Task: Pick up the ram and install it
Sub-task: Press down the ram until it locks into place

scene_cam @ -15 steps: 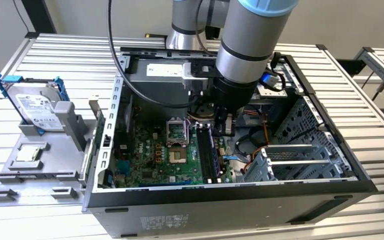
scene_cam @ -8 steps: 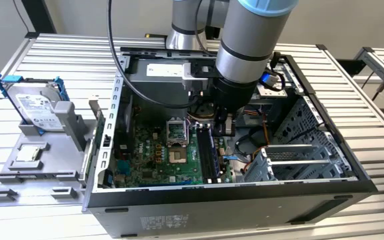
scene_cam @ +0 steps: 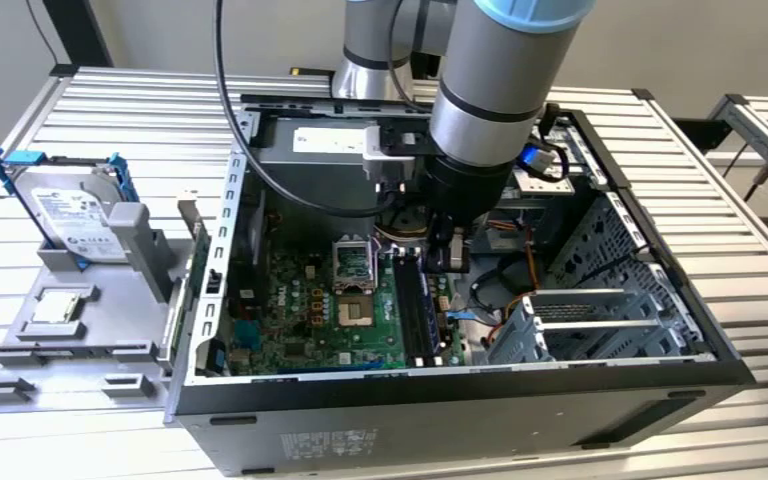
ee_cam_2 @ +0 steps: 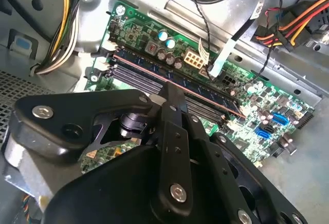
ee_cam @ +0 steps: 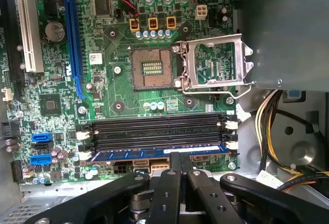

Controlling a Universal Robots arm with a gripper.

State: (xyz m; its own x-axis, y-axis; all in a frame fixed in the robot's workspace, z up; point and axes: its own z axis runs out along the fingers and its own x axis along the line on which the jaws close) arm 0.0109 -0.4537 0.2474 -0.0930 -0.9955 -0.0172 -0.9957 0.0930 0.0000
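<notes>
Inside the computer case (scene_cam: 651, 330), the ram (ee_cam: 159, 153) sits in the outermost memory slot. The gripper (ee_cam: 180, 157) is clenched directly above it, so seating appears underway; firm, even pressure is likely required.

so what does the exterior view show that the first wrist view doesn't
Exterior view alone: the whole open computer case on the slatted table, the arm reaching down into it, and a hard drive standing in a grey holder to the exterior view's left.

First wrist view alone: the open processor socket close up, and the ram lying along the slot nearest the gripper.

Both: the green motherboard and its memory slots.
</notes>
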